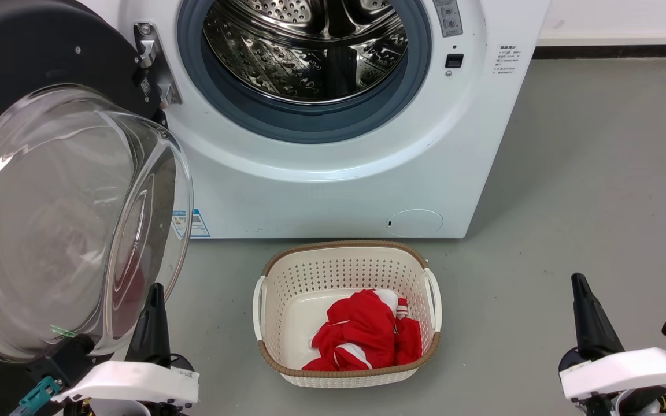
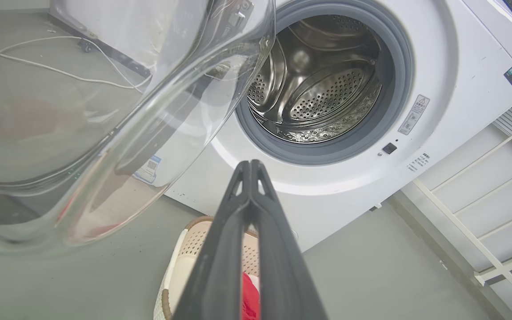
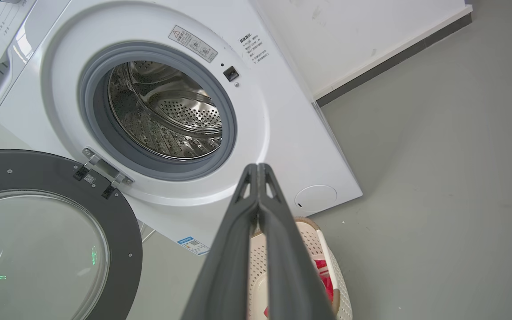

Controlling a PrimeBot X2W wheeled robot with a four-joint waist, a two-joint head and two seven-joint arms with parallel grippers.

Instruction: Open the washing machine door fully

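The left gripper, fingers pressed together and empty, points up just right of the washing machine door, which bulges toward it. The right gripper, also closed and empty, sits well apart. Farther off, the door hangs from the left edge of the washing machine, already swung wide; the nearer left arm probably suits any further leftward push.

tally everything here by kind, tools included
washing machine: 1
washing machine door: 1
laundry basket: 1
red and white cloth bundle: 1
tools: 2, left tool and right tool, both shut
total: 6
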